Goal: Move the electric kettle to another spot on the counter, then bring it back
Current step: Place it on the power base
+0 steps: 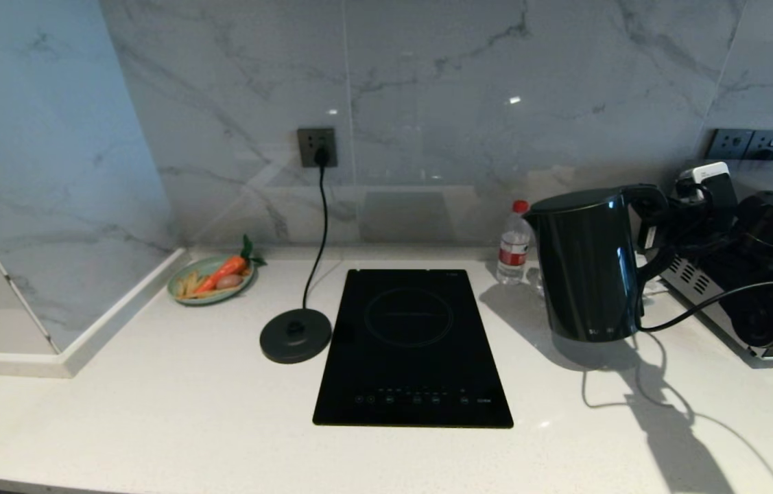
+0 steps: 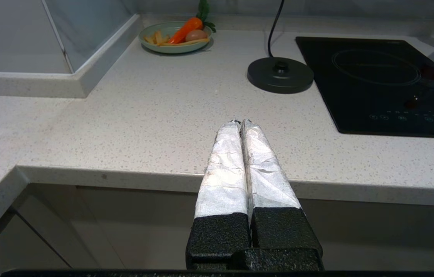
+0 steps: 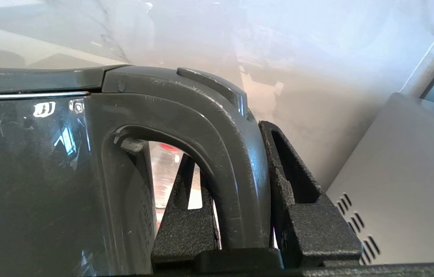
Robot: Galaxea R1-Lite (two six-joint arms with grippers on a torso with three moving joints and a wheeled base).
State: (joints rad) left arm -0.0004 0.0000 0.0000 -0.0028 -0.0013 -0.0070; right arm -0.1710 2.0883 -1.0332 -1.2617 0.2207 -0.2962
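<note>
Nearest the front edge of the counter (image 2: 132,127), the left gripper (image 2: 241,122) hangs idle, its 2 foil-wrapped fingers pressed together on nothing. Worktop: white speckled stone, matt, rounded lip, over grey cabinets.

Next back, the flat black glass cooktop (image 1: 413,346) lies flush in the stone. Beside it on the left sits the round corded base disc (image 1: 295,335), bare, its cord running up to a wall socket (image 1: 317,147). A green plate (image 1: 211,280) with a carrot rests in the far-left corner.

Right of the cooktop, well apart from the disc, the electric kettle (image 1: 588,264) is held upright, in the air above the stone. The right gripper (image 1: 660,237) is clamped on its loop handle (image 3: 236,161): 1 textured black finger inside the loop, 1 outside, both touching the plastic.

Assessment: body glossy, hard, tapering, so likely slippery and poor to grasp; the stiff, matt handle is the proper hold. Fill level cannot be seen; weight is unknown, and a side-held jug may swing or tilt spout-down. Lid appears flush.

Behind stand a clear plastic bottle (image 1: 514,241), a grey vented appliance (image 3: 405,184) and marble wall panels.
</note>
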